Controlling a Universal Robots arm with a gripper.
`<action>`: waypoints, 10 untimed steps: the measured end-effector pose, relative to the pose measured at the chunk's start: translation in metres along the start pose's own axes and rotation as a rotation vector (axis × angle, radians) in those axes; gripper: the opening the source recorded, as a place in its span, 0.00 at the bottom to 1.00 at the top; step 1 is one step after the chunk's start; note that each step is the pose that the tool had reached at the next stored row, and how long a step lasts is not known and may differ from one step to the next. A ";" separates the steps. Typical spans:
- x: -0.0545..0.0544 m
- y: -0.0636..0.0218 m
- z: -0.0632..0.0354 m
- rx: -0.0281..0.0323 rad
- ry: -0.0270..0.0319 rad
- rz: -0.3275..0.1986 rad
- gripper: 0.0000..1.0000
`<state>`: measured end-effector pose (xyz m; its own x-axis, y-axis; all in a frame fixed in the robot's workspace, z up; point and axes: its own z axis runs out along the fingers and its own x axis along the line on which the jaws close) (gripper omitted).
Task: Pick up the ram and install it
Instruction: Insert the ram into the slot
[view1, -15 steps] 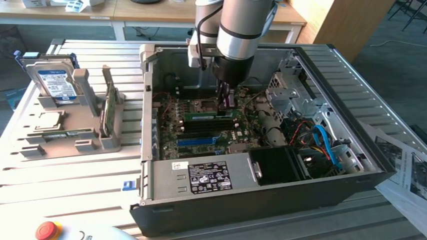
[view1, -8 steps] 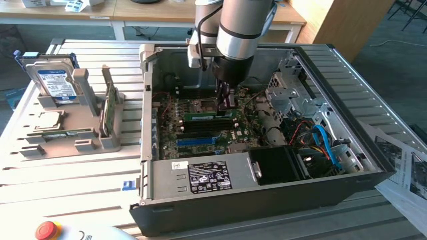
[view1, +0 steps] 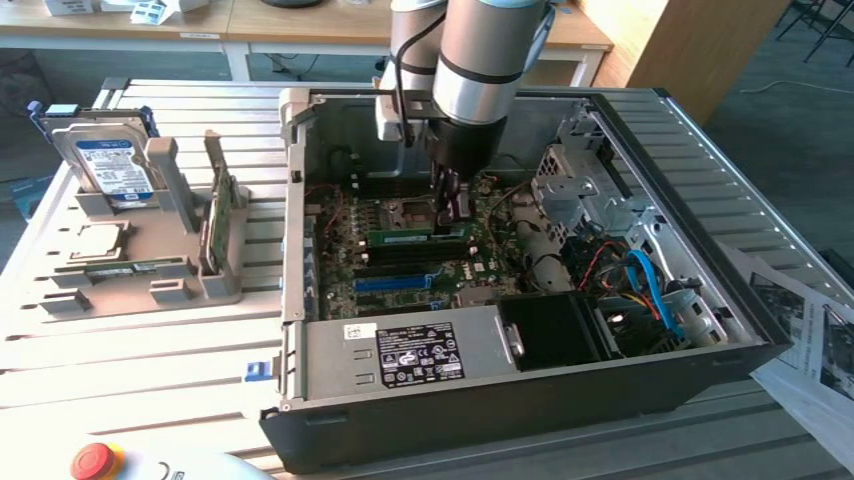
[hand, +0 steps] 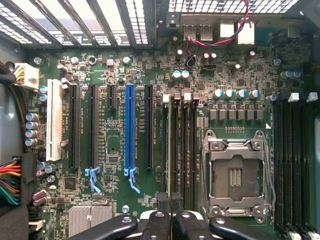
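Currently the end effector (view1: 453, 218) sits inside the open case (view1: 441, 440), at the centre of the exterior view. Its fingers (hand: 163, 202) are clamped together on one end of the ram (view1: 407, 237). The ram lies lengthwise along the memory slots (view1: 414, 255) of the motherboard (hand: 115, 200), just beside the CPU socket (hand: 235, 175). At the exterior view's left, a hard drive (view1: 114, 165) stands in a holder (view1: 200, 285) on the table (view1: 134, 360).
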<state>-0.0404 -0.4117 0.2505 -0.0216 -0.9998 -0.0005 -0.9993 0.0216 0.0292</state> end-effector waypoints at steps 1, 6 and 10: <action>0.000 0.0000 0.0005 0.0000 -0.0002 0.000 0.12; 0.001 -0.0001 0.0006 0.0001 -0.0003 0.000 0.12; 0.004 -0.0013 0.0007 0.0001 -0.0003 0.000 0.12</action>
<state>-0.0392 -0.4160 0.2498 -0.0218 -0.9998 -0.0008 -0.9993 0.0218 0.0292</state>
